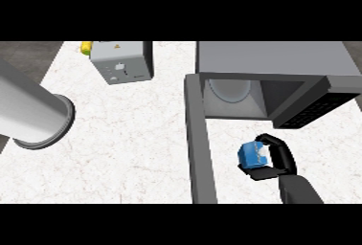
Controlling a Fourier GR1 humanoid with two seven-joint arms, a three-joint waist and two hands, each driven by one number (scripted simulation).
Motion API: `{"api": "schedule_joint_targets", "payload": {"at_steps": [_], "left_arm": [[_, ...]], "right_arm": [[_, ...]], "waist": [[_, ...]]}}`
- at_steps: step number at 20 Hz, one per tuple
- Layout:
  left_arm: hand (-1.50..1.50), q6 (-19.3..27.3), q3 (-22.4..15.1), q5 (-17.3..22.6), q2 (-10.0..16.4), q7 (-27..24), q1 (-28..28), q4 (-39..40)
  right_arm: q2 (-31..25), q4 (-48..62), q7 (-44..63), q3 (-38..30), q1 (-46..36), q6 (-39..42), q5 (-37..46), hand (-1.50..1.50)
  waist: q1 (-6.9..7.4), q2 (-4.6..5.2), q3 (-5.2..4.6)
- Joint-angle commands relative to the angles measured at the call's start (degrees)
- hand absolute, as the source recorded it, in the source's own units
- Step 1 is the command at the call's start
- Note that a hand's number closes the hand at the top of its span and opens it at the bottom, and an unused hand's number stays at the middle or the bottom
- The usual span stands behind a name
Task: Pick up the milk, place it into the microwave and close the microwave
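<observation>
Grips the small blue-and-white milk carton in the curled black right hand, near the open mouth of the boxy grey microwave. Seems past the pick-up; has yet to set it inside and shut the long grey door.

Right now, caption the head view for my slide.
Right hand holds the blue milk carton just outside the open microwave.
</observation>
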Motion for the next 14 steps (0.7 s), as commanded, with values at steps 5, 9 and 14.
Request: {"api": "schedule_joint_targets", "payload": {"at_steps": [5, 9, 14], "left_arm": [[-1.5, 1.54, 3.24, 8.84, 1.58, 2.67, 1.55, -7.33], [-1.5, -1.52, 3.04, 7.03, 1.32, 1.29, 0.66, -2.94], [-1.5, 1.39, 4.24, 11.07, 3.81, 3.47, 0.37, -4.79]], "right_arm": [[0.39, 1.89, -1.18, -0.97, -5.26, -2.06, -0.48, 1.5], [1.47, 1.25, -0.66, -0.6, -8.47, -5.73, 0.31, 1.5], [-0.47, 3.72, 1.9, -2.91, -15.49, -7.08, -0.8, 1.5]], "waist": [[-0.48, -0.1, -0.03], [-0.63, -0.13, -0.08], [0.05, 0.25, 0.01]]}}
